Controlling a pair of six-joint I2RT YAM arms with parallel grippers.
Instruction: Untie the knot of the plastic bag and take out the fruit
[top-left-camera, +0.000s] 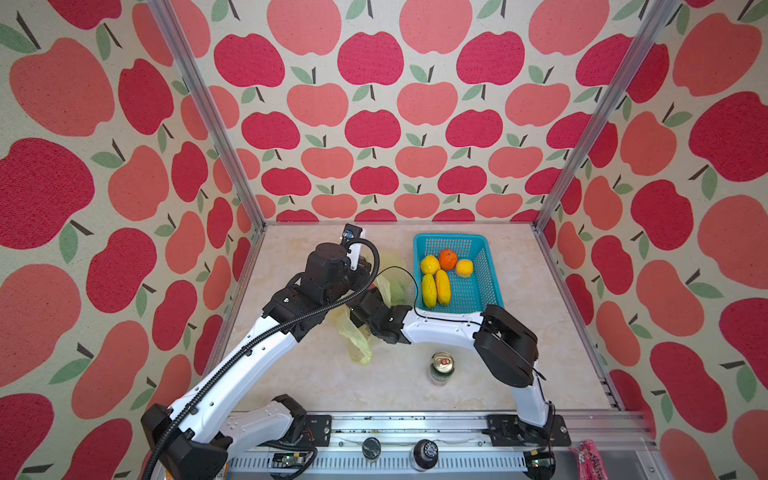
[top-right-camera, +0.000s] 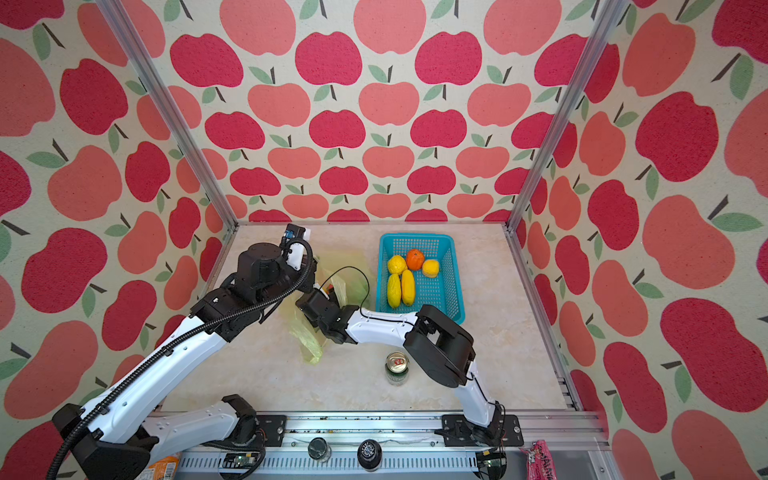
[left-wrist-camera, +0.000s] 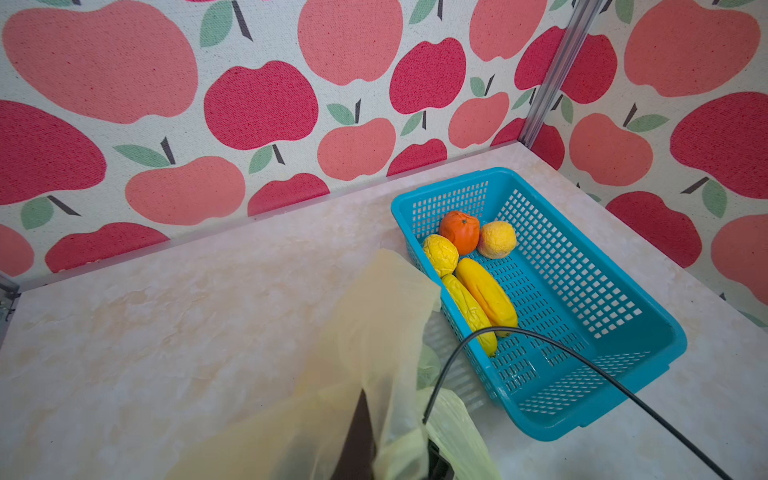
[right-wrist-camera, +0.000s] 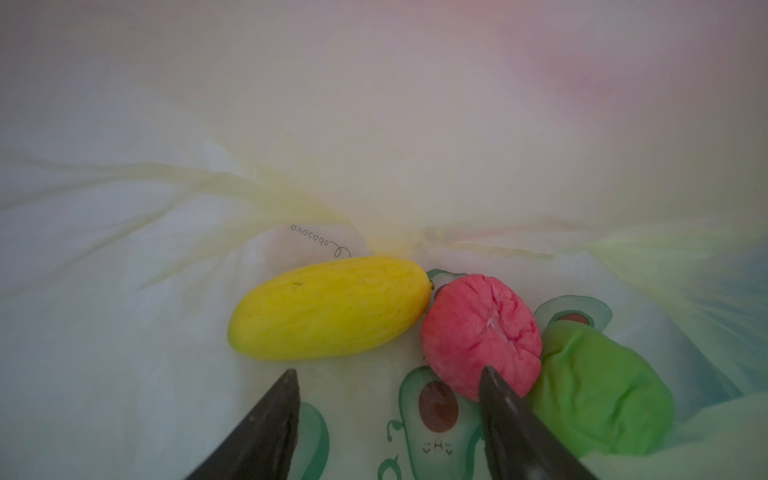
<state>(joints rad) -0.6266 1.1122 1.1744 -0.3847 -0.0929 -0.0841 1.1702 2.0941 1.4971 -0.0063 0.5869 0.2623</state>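
Three pieces of the fruit lie inside the plastic bag (right-wrist-camera: 124, 340): a long yellow fruit (right-wrist-camera: 328, 307), a pink-red fruit (right-wrist-camera: 482, 332) at its end, and a green fruit (right-wrist-camera: 598, 386) pressed against the pink-red one. No knot is to be seen and the bag's mouth stands open, so the step in hand looks to be picking out the next piece.

The pink-red fruit sits nearest the jaws and looks soft and wrinkled. The grasp should straddle its middle and close gently, with the fingers kept clear of the thin film so no plastic is pinched along with it. Drawing it straight back through the mouth should avoid dragging the bag.

The right gripper (right-wrist-camera: 389, 371) is inside the bag, its jaws well apart with nothing between them. One fingertip (right-wrist-camera: 498, 395) overlaps the edge of the pink-red fruit, but I cannot tell whether it touches. The left gripper (left-wrist-camera: 363, 419) is closed, pinching the bag's film and holding the mouth up off the desk (top-left-camera: 311, 374).

Just beside the bag stands a turquoise basket (top-left-camera: 453, 237) with five more pieces (top-left-camera: 443, 286) in it. A green can (top-left-camera: 441, 368) stands nearer the front of the desk, apart from both.
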